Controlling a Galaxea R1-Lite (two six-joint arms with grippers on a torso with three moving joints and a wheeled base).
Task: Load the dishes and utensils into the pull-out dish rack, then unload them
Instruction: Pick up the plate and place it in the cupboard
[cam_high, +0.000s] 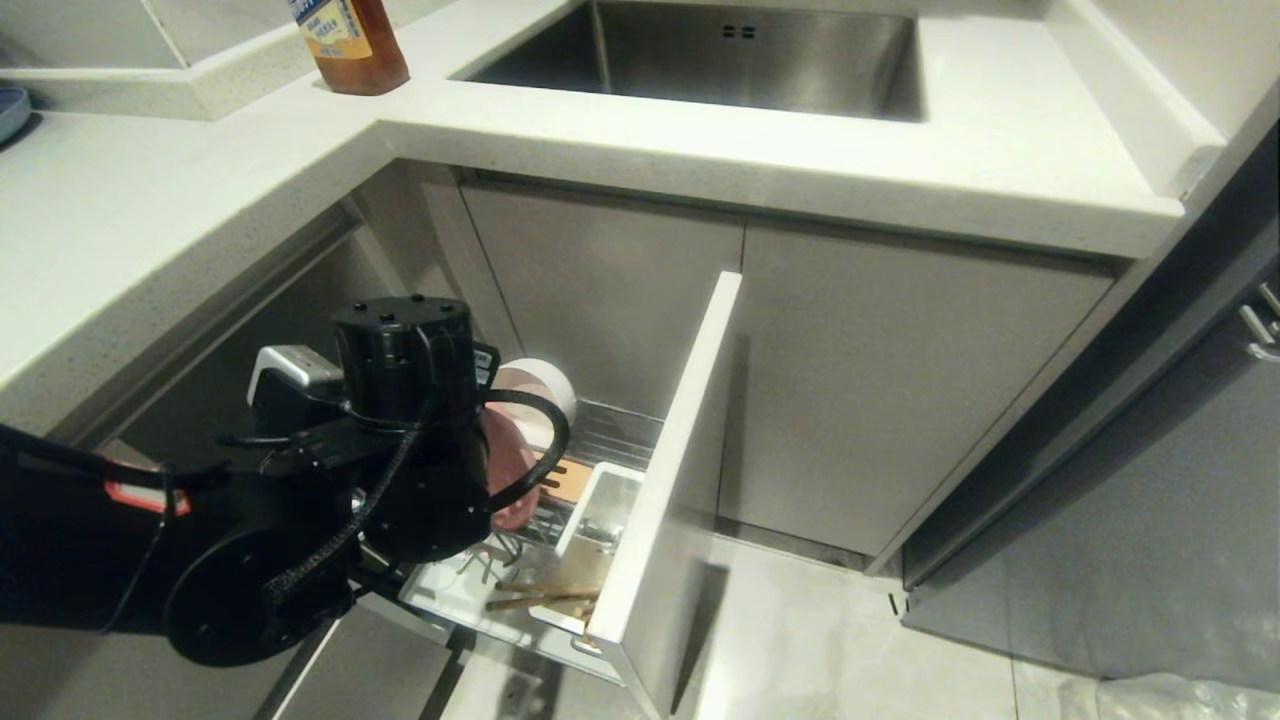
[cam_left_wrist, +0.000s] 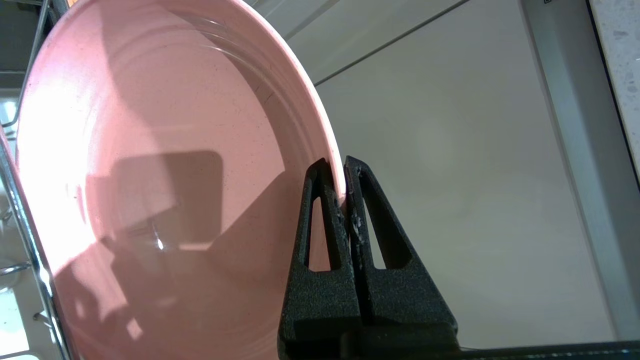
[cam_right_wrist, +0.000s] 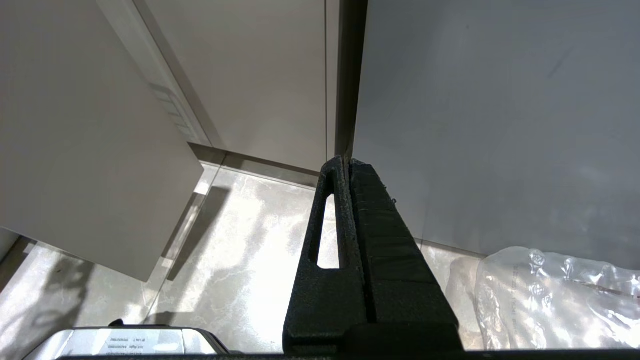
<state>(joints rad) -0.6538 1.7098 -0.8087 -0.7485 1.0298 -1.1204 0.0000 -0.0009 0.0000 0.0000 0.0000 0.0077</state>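
The pull-out dish rack (cam_high: 655, 470) stands drawn out below the counter, its flat front panel edge-on. My left gripper (cam_left_wrist: 343, 172) is shut on the rim of the pink plate (cam_left_wrist: 150, 165), which stands on edge over the rack's wires; in the head view the left arm covers most of the plate (cam_high: 508, 470). The cream-white bowl (cam_high: 545, 385) sits deeper in the rack. A pair of wooden chopsticks (cam_high: 540, 595) lies near the white utensil caddy (cam_high: 600, 520). No fork shows. My right gripper (cam_right_wrist: 348, 162) hangs shut and empty above the floor, out of the head view.
A steel sink (cam_high: 720, 55) is set in the white counter (cam_high: 900, 170), with a brown bottle (cam_high: 352, 45) at the corner. Plain cabinet doors (cam_high: 880, 400) flank the rack. Crumpled clear plastic (cam_right_wrist: 555, 300) lies on the tiled floor.
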